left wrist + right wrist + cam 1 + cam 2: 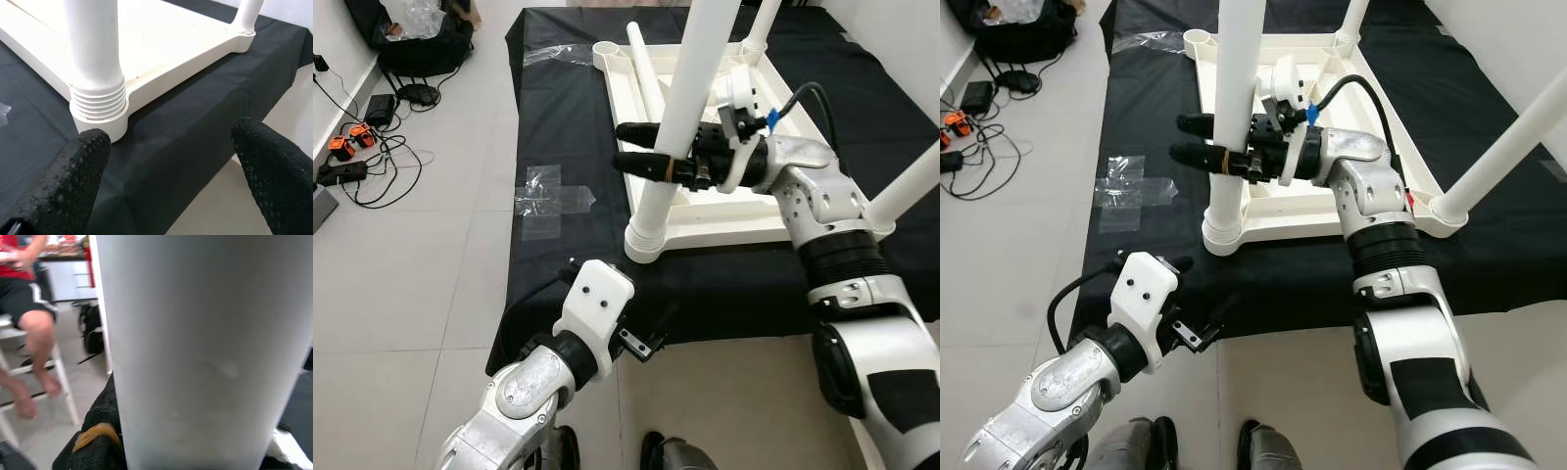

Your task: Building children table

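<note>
A white children's table (724,227) lies upside down on a black cloth (568,127). Its near left leg (680,108) stands upright in a ribbed corner socket (644,240). My right gripper (621,145) is shut on this leg at mid height, one black finger on each side; the leg (195,352) fills the right wrist view. Two more legs (911,186) stand at other corners. A loose leg (646,73) lies inside the tabletop beside an empty socket (605,49). My left gripper (171,137) is open, low at the cloth's front edge, just short of the socket (98,110).
Cables and chargers (352,147) and a black bag (421,39) lie on the tiled floor at the left. Clear plastic wrap (548,201) lies at the cloth's left edge. A person (24,308) sits on a white stool beyond the leg.
</note>
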{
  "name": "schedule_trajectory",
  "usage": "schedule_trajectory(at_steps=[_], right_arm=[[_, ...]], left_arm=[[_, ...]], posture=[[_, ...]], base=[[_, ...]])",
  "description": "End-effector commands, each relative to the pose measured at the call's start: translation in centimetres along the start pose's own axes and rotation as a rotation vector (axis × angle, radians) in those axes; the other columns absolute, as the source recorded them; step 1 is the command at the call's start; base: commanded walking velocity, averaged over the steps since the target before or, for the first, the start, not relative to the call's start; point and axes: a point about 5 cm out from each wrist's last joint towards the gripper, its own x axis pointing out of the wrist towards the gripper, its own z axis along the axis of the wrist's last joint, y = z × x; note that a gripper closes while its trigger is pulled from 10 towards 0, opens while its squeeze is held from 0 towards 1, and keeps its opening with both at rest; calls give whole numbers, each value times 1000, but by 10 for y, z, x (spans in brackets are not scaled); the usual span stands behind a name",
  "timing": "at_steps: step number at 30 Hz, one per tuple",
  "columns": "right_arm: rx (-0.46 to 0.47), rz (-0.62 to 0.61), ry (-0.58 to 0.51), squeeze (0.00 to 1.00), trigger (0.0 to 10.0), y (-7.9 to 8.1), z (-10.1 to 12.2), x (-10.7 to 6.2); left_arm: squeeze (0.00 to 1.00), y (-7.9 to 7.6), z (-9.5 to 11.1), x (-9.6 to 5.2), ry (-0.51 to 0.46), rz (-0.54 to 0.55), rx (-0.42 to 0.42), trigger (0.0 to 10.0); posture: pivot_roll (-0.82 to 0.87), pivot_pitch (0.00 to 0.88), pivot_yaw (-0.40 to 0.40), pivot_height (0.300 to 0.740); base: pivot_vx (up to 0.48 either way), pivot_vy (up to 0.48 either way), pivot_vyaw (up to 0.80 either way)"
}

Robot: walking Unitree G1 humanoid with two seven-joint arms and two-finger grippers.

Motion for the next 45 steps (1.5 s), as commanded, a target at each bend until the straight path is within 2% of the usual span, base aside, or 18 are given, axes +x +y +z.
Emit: schedule_trajectory(at_steps=[1,6,11,17,19,20,24,26,28,29,31,35,38,42,45], right_arm=[[68,-117,118,0,0,-3,-30,-6],[90,-230,154,0,0,-6,-41,-3],[96,-279,155,0,0,-8,-44,-1],[100,-342,177,0,0,-11,-46,2],[111,-416,211,0,0,-15,-49,4],[111,-416,211,0,0,-15,-49,4],[123,-565,236,0,0,-24,-53,1],[120,-574,236,0,0,-24,-53,0],[148,-657,255,0,0,-28,-57,-3],[148,-657,255,0,0,-28,-57,-3],[171,-753,250,0,0,-32,-59,-8],[190,-811,243,0,0,-35,-60,-10],[217,-911,230,0,0,-38,-61,-13],[234,-951,228,0,0,-39,-63,-15],[285,-1076,207,0,0,-41,-69,-24]], left_arm=[[0,2,-2,0,5,14,6,10000],[0,12,1,3,-4,43,23,10000],[0,19,4,2,-12,73,35,10000],[0,20,4,2,-14,84,33,10000],[0,20,4,2,-15,85,31,10000],[0,20,4,2,-15,85,31,10000],[0,19,4,2,-17,82,29,10000],[0,19,4,2,-16,82,29,10000],[0,20,4,2,-16,86,30,10000],[0,20,4,2,-16,86,30,10000],[0,21,4,1,-16,89,30,10000],[0,21,5,1,-16,90,30,10000],[0,21,5,1,-17,88,31,10000],[0,21,5,1,-16,87,32,10000],[0,22,5,1,-13,85,38,10000]], posture=[[69,181,-58,740],[65,201,-58,740],[65,206,-66,740],[59,205,-64,740],[57,206,-67,740],[57,206,-67,740],[58,213,-69,740],[58,213,-69,740],[57,217,-71,740],[57,217,-71,740],[57,222,-69,740],[57,225,-65,740],[57,227,-66,740],[56,227,-65,740],[62,230,-63,740]], base=[[0,0,0],[0,0,0],[0,0,0],[0,0,0],[0,0,0],[0,0,0],[0,0,0],[0,0,0],[0,0,0],[0,0,0],[0,0,0],[0,0,0],[0,0,0],[0,0,0],[0,0,0]])
